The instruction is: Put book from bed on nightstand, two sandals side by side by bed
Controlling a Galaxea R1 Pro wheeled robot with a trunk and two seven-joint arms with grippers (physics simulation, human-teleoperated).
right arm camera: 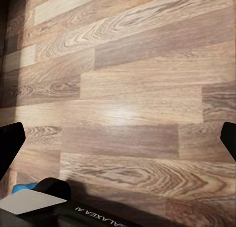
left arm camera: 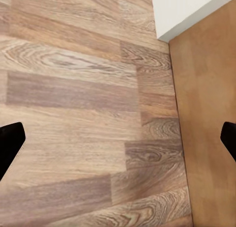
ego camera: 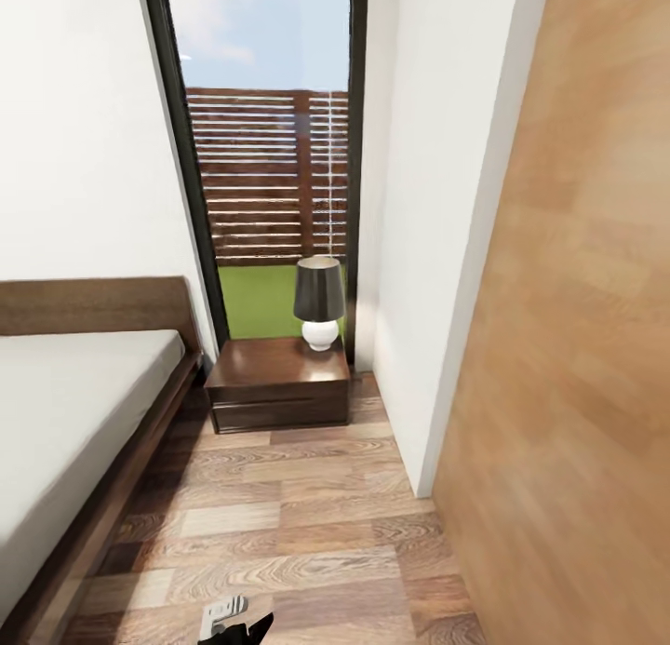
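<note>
Both grippers are pointing down at the wood-plank floor [ego camera: 307,524]; the left gripper [left arm camera: 118,141] is showing its two dark fingertips [left arm camera: 10,146] at opposite edges of the left wrist view, jaws standing wide apart and gripping nothing; the right gripper [right arm camera: 118,143] is showing the same wide, empty spread over the planks, with a dark part of the robot's base [right arm camera: 73,207] and a sliver of bright blue [right arm camera: 22,188], too small to identify, lying beneath it.

In the head view, the bed [ego camera: 74,422] is sitting at the left, its pale grey mattress resting in a dark brown frame with a matching headboard; the nightstand [ego camera: 279,382] is standing just beside the bed's head end, a low glossy reddish-brown cabinet with a drawer front; a lamp [ego camera: 319,302] with a dark shade and round white base is standing on its back right corner; the tall dark-framed window [ego camera: 270,161] is rising behind it, showing a slatted fence and grass; a white wall [ego camera: 428,254] and a wooden panel [ego camera: 577,347] are closing the right side.
</note>
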